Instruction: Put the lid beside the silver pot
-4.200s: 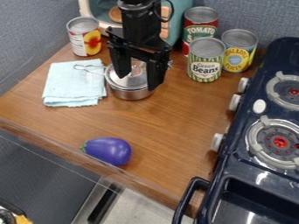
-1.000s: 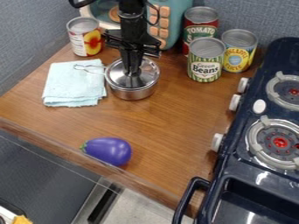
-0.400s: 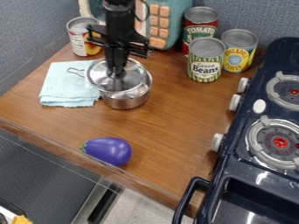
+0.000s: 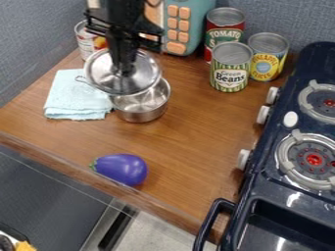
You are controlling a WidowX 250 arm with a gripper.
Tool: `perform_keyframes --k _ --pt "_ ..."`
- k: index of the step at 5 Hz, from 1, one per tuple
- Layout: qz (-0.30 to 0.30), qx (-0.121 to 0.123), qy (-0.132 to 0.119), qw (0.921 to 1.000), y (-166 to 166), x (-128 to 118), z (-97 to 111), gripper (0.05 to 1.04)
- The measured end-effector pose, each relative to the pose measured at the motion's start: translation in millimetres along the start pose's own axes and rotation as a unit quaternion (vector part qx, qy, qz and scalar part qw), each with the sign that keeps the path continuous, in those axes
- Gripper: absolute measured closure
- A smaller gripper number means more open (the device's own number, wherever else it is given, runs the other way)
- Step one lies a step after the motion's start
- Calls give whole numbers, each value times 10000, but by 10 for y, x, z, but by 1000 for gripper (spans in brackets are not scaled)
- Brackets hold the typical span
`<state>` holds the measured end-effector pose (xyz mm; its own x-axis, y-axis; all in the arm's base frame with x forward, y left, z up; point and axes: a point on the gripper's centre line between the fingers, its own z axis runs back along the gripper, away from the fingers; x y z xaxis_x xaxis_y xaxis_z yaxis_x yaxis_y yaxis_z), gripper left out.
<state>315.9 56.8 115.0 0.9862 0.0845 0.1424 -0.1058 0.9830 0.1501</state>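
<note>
While arm (image 4: 124, 11) hangs down from above, claw (image 4: 124, 71) (pointing downward) grasps lid (image 4: 144, 74) near silver pot (image 4: 142, 115).

Lid (image 4: 98, 73) in the tool's (image 4: 124, 72) grip, pot (image 4: 141, 115) on desk (image 4: 183, 142) before it to the right, cloth (image 4: 73, 102) before it to the left, can (image 4: 86, 45) behind left, microwave (image 4: 198, 24) behind right, cans (image 4: 229, 73) right, eggplant (image 4: 124, 169) farther before it, stove (image 4: 272, 193) far right

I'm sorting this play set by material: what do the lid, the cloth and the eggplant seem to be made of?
Lid: shiny metal, likely steel, judging by its mirror-like glints.
Cloth: soft fabric, perhaps cotton, with a matte, folded look.
Eggplant: probably smooth plastic, from its even purple and faint sheen.
</note>
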Motion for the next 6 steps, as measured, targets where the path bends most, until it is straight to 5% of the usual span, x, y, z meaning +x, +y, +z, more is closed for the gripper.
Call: perform_keyframes --k 2,3,6 --pt "-506 -11 459 9977 -316 -7 -127 1032" --pt "-841 -125 418 9955 -443 99 -169 1032" --pt "-1951 102 642 9786 -1130 217 -324 1032"
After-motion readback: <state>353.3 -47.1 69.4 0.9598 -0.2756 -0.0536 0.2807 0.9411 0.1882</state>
